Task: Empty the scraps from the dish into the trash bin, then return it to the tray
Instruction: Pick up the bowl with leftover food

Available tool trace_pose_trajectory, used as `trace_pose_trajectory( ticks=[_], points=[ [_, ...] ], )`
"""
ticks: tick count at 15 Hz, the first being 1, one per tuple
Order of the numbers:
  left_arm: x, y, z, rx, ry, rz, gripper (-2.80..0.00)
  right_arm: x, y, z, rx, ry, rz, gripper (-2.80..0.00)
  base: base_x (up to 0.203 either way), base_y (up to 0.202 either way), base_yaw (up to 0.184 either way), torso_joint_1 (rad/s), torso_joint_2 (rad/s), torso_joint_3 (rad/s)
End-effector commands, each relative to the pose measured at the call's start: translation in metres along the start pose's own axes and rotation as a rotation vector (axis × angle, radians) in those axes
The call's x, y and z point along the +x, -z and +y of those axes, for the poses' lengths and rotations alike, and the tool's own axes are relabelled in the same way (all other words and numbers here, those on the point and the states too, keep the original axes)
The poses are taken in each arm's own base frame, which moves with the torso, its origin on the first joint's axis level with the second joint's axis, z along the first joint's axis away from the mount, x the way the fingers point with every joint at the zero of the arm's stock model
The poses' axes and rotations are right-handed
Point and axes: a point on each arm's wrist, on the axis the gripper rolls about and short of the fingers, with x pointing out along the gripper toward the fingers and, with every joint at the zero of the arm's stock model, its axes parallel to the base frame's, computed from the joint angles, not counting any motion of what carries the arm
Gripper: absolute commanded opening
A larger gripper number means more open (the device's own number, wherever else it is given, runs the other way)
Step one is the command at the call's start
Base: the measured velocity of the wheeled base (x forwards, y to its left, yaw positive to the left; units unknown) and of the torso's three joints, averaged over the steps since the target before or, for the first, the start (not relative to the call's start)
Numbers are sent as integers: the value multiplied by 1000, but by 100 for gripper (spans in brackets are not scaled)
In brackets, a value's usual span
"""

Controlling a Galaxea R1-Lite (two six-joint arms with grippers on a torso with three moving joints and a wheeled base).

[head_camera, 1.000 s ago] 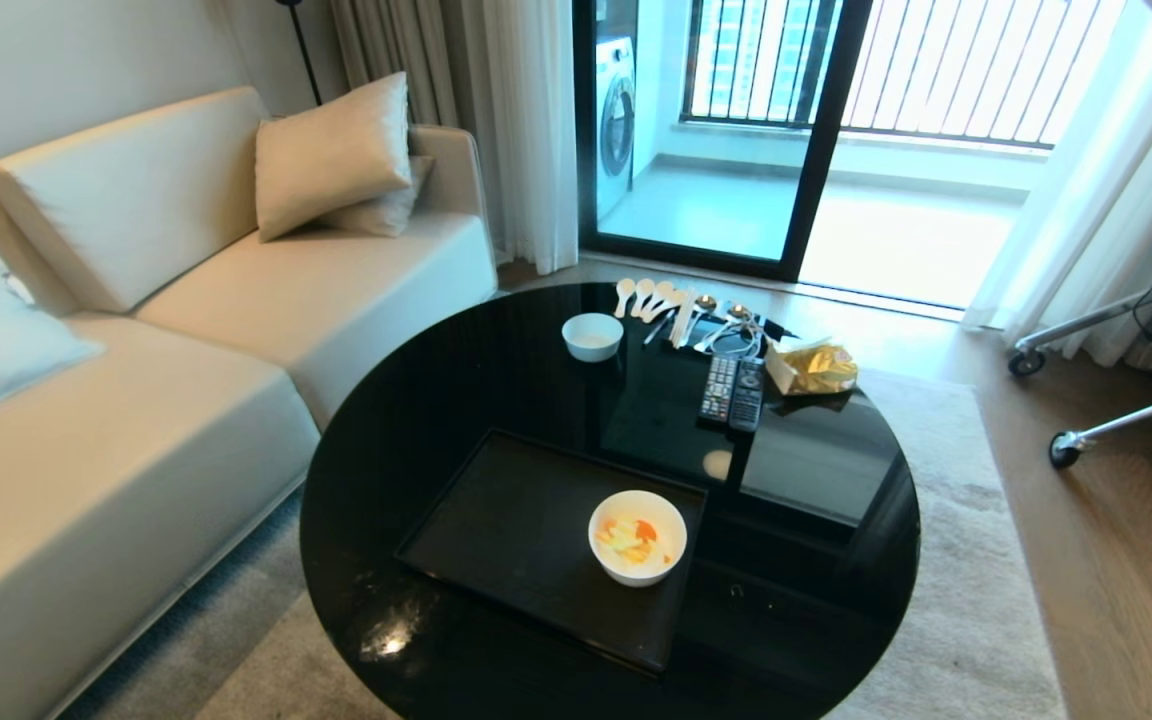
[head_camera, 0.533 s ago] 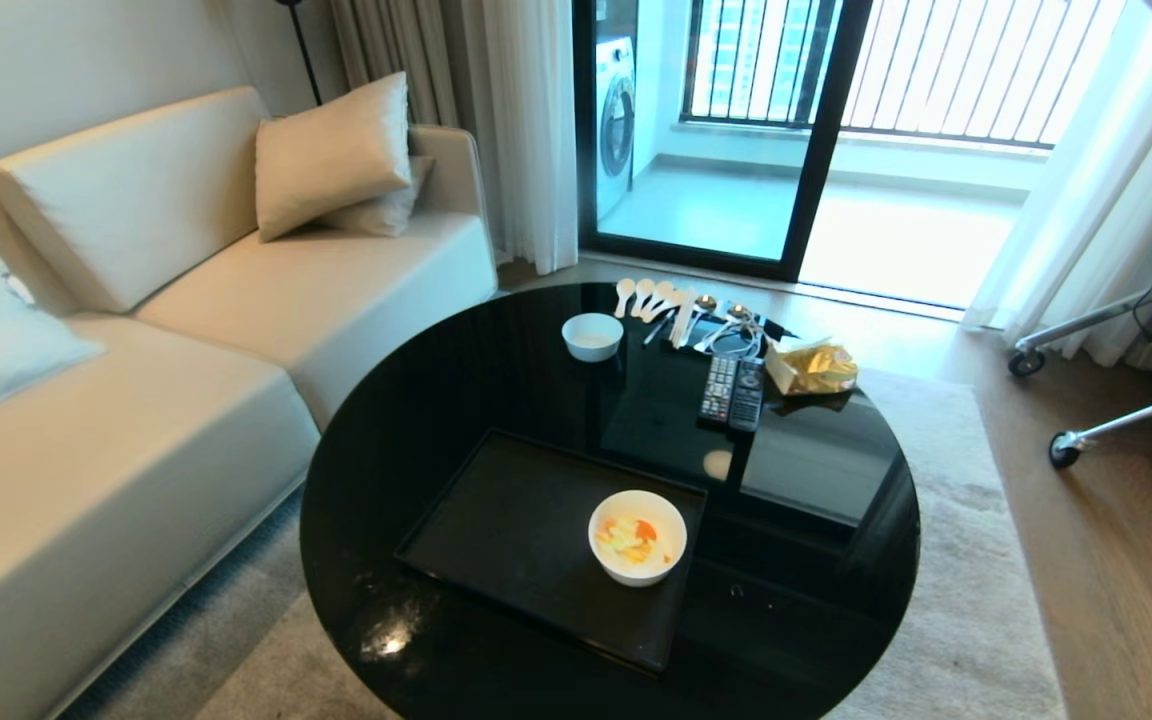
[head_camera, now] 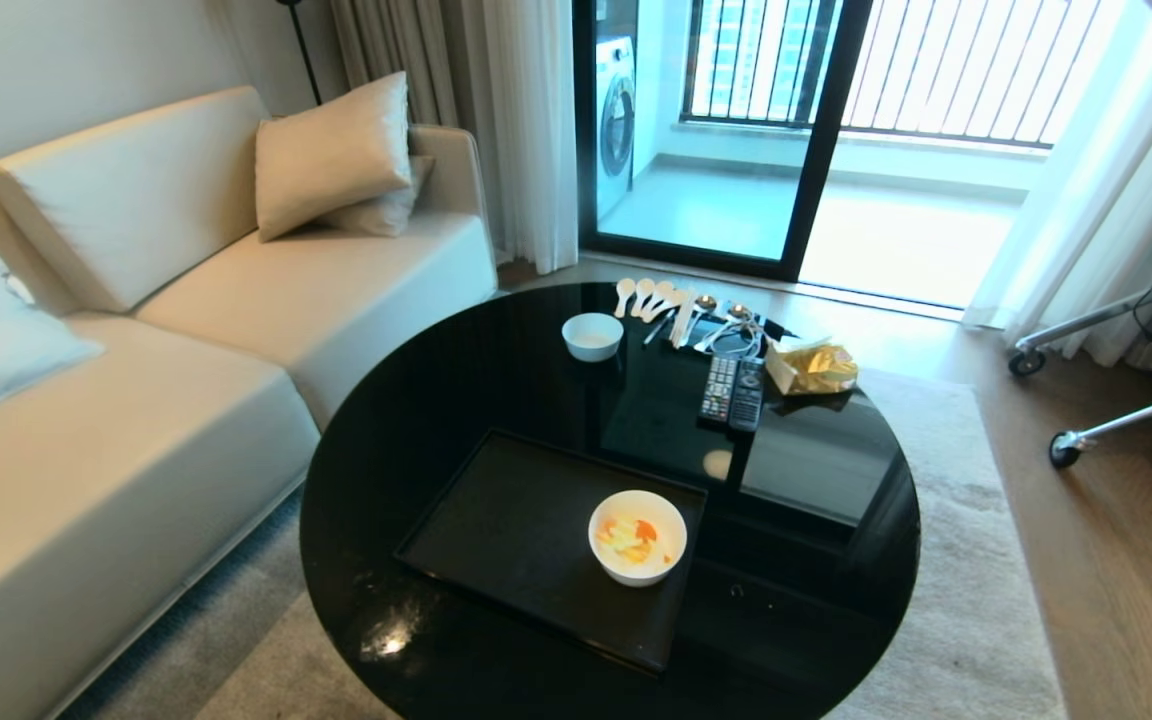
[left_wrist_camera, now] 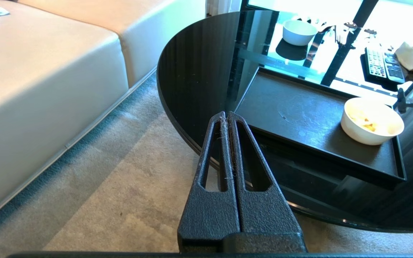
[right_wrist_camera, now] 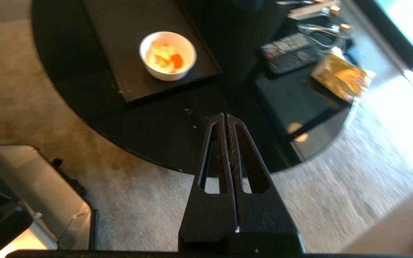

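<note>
On the round black table (head_camera: pixel 416 400) lies the tray (head_camera: pixel 496 530), the dish (head_camera: pixel 637 537) at its right end holding the scraps (head_camera: pixel 631 538) — glossy, rigid, likely slippery and breakable, best pinched at the rim. Right gripper (right_wrist_camera: pixel 226 115) hovers off the table edge, jaws pressed together, empty; left gripper (left_wrist_camera: pixel 227 114) likewise.

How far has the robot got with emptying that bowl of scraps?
Nothing looks done yet. The dish sits on the tray with the scraps inside. In hand: the right gripper, shut and empty, hangs over the round table's near edge, short of the dish; the left gripper is shut beside the table. Left: lifting, tipping and returning the dish. No trash bin is in view.
</note>
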Motion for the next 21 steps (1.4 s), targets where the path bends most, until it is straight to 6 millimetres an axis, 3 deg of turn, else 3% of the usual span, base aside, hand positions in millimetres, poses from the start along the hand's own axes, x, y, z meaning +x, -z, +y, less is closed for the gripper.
trace_pose_trajectory(
  ticks=[1, 3, 6, 13, 17, 21],
  points=[
    [0, 0, 0, -1, 0, -1, -280, 67, -15, -11, -13, -238, 83, -280, 0, 0, 0, 0, 0, 0],
    [0, 0, 0, -1, 0, -1, -280, 112, -27, 5, -74, -367, 57, -280, 0, 0, 0, 0, 0, 0],
    [0, 0, 0, -1, 0, -1, -280, 179, -41, 40, -138, -414, 31, -280, 0, 0, 0, 0, 0, 0],
    [0, 0, 0, -1, 0, -1, -280, 307, -64, 133, -19, -306, 105, -280, 0, 0, 0, 0, 0, 0],
    [0, 0, 0, -1, 0, -1, -280, 349, -54, 157, 152, -112, 186, -280, 0, 0, 0, 0, 0, 0],
    [0, 0, 0, -1, 0, -1, -280, 364, -41, 134, 291, -2, 259, -280, 0, 0, 0, 0, 0, 0]
  ],
)
